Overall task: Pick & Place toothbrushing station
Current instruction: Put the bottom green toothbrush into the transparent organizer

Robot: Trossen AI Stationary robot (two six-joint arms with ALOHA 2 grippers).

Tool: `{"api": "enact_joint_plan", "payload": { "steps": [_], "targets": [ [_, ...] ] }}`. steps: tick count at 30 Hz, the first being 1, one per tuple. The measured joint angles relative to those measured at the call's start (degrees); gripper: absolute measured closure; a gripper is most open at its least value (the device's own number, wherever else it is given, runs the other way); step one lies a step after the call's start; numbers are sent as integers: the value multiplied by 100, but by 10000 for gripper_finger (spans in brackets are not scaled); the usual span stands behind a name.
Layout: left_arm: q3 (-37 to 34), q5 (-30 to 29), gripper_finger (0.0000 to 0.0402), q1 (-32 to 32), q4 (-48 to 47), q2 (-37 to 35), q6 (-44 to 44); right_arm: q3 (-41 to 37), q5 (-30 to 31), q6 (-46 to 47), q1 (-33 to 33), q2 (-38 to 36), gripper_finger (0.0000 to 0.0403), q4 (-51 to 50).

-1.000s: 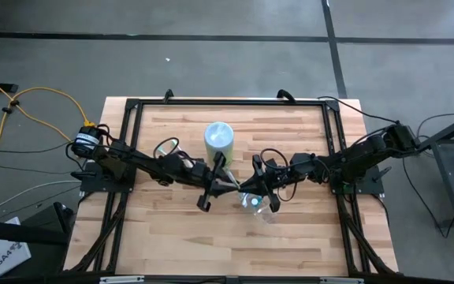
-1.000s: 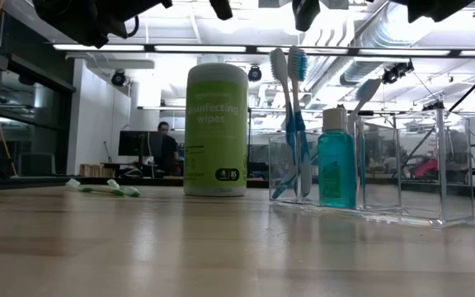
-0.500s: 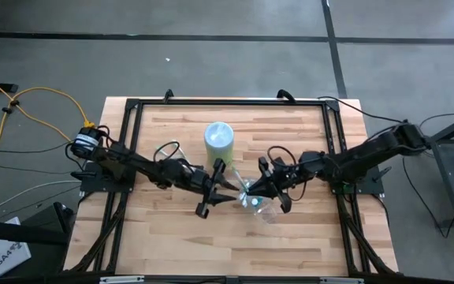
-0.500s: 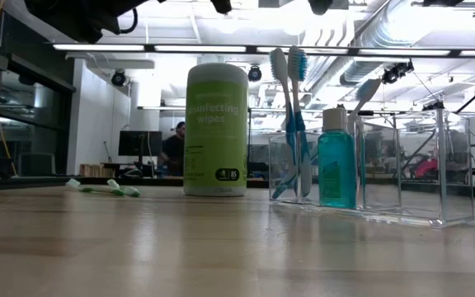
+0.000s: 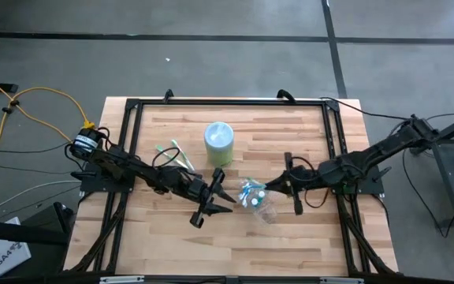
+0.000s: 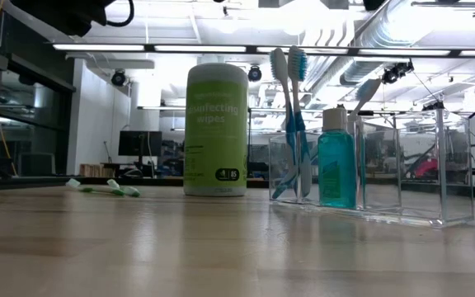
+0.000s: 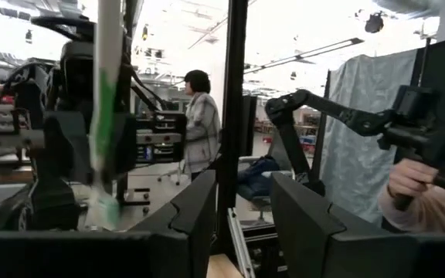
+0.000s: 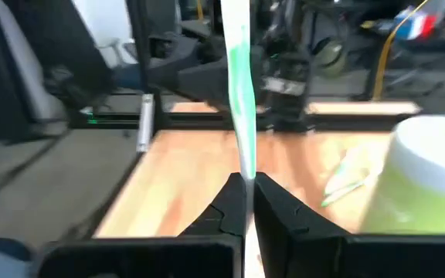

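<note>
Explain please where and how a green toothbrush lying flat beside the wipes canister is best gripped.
Probably mid-handle, from straight above, fingers closing across its thin width: the green toothbrush lies flat on the table, apart from the wipes canister, so no side approach gets under it. The open left gripper looks nearest.

the green canister (image 6: 216, 129) reads "disinfecting wipes" (faintly), nothing else is legible.

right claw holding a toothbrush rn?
Yes: in the right wrist view the right claw is pinched on a green-white toothbrush standing up between its fingers.
</note>
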Motion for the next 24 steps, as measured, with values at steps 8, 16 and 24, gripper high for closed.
{"api": "enact_joint_plan", "payload": {
  "steps": [8,16,24],
  "targets": [
    [-2,-164,283,-77,-231,4,-103,0,1463,-1319,512,-287,400,-659],
    [-2,-166,283,-77,-240,4,-183,0,3158,-2420,1319,-123,400,-860],
    [-2,-177,283,-77,-240,4,-183,0,4593,-3440,2121,182,400,-852]
  ]
}}
